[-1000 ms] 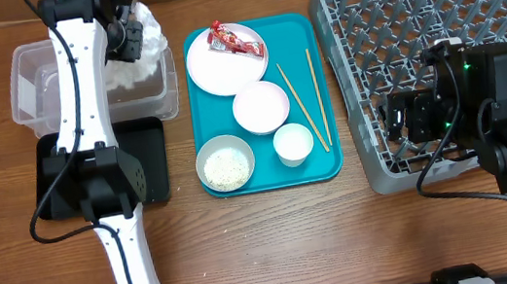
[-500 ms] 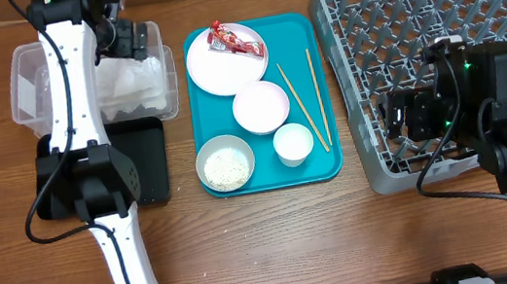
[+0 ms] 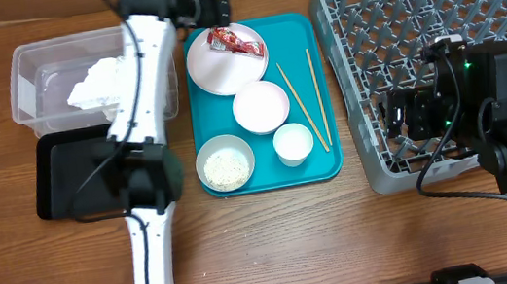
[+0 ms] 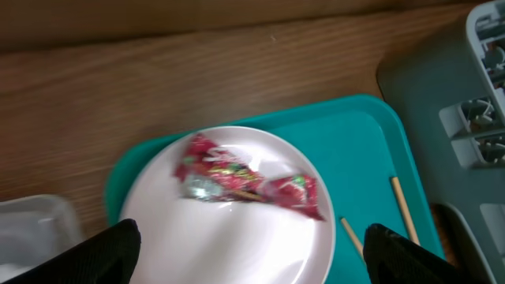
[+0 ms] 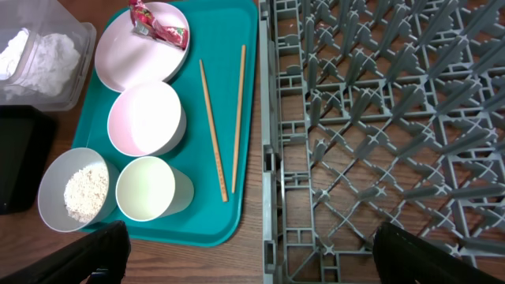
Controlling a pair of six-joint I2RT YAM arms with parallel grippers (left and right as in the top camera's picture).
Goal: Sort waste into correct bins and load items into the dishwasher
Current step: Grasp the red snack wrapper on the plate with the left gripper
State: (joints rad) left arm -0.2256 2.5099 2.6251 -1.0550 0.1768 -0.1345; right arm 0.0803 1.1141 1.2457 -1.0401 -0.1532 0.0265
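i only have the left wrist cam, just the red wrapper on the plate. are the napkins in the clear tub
Observer: Yes, the crumpled napkins lie inside the clear tub.
Operator: anything in the black tray
Observer: No waste shows in the black tray, though the left arm covers its right end.
Operator: where's the rice
Observer: The rice sits in a white bowl at the near left corner of the teal tray, beside the cup.
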